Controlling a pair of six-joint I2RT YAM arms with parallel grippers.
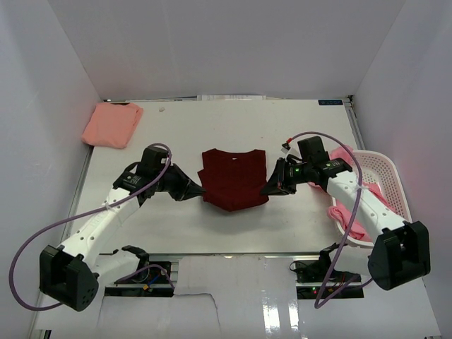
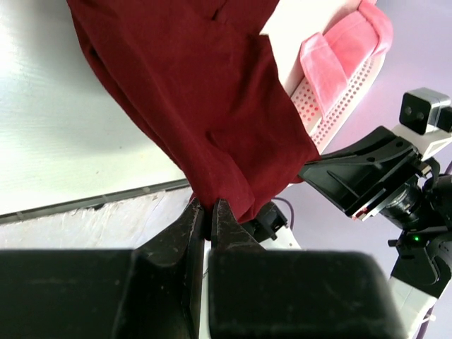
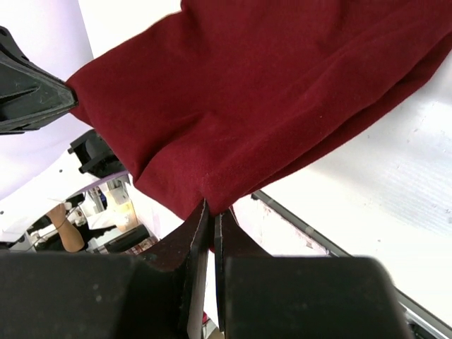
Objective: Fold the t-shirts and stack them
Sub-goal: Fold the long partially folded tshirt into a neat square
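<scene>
Left pincer (image 2: 208,212) is nearly shut, jaws nipped on the near left corner of the dark maroon t-shirt (image 1: 233,180). Right pincer (image 3: 212,213) is the same deal, squeezed tight on the near right corner, so the shirt spans between the two. From the wrist views, the near end of the cloth looks lifted off the surface (image 1: 296,127). The far end with the collar looks to lie flat on it.

The shirt sits about mid-surface, straight out in front of both arms. The surface is white and bare all around it, with lots of open room toward the far wall and off to both sides. The near edge runs just below the shirt.

A folded salmon t-shirt (image 1: 113,125) sits in the far left corner, well apart from the maroon one. A white mesh basket (image 1: 387,175) is at the right edge, right beside the right arm, with pink t-shirts (image 1: 351,224) spilling over its rim.

Plain white walls box the surface in on the left, right and far sides.
</scene>
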